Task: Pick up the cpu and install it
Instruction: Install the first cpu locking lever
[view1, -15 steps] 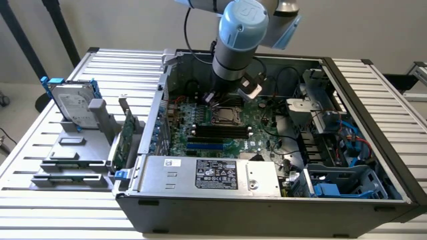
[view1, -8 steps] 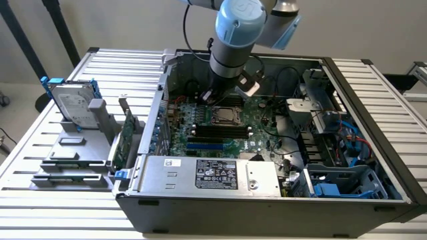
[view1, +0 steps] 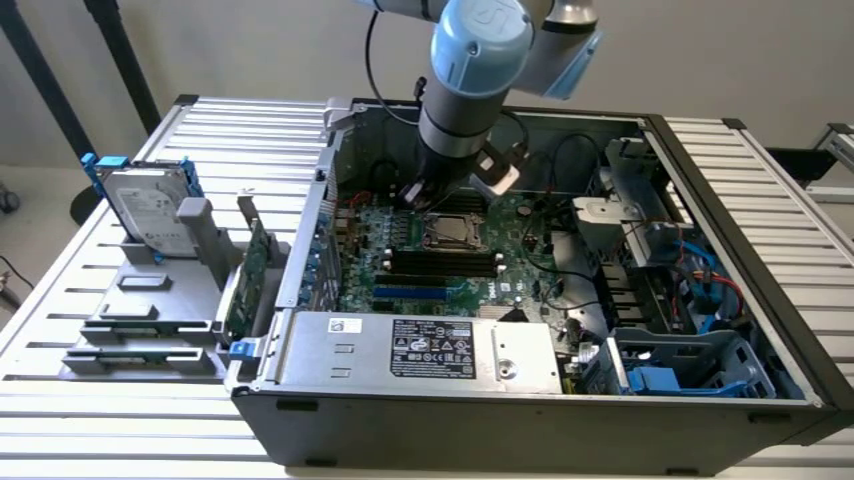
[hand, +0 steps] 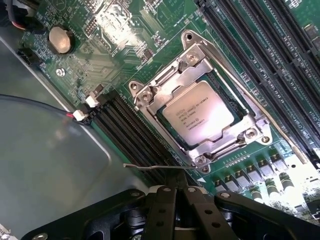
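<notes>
The cpu (hand: 198, 113), a small square chip with a silvery top plate, lies in its socket on the green motherboard. The metal retention frame (hand: 186, 70) is folded down around it. In the exterior view the cpu (view1: 454, 231) sits mid-board inside the open computer case. My gripper (hand: 176, 176) is shut, its black fingers pressed together just beside the socket's corner. A thin wire socket lever (hand: 150, 167) crosses right at the fingertips; whether it is pinched I cannot tell. The gripper (view1: 424, 196) hangs low over the board, just behind the socket.
Black memory slots (hand: 125, 125) run beside the socket, and a coin battery (hand: 60, 40) lies further off. A power supply (view1: 414, 348) fills the case's front. Blue cables (view1: 707, 285) and drive bays are at the exterior view's right. A hard drive (view1: 144, 208) and green card (view1: 248, 280) stand outside at the left.
</notes>
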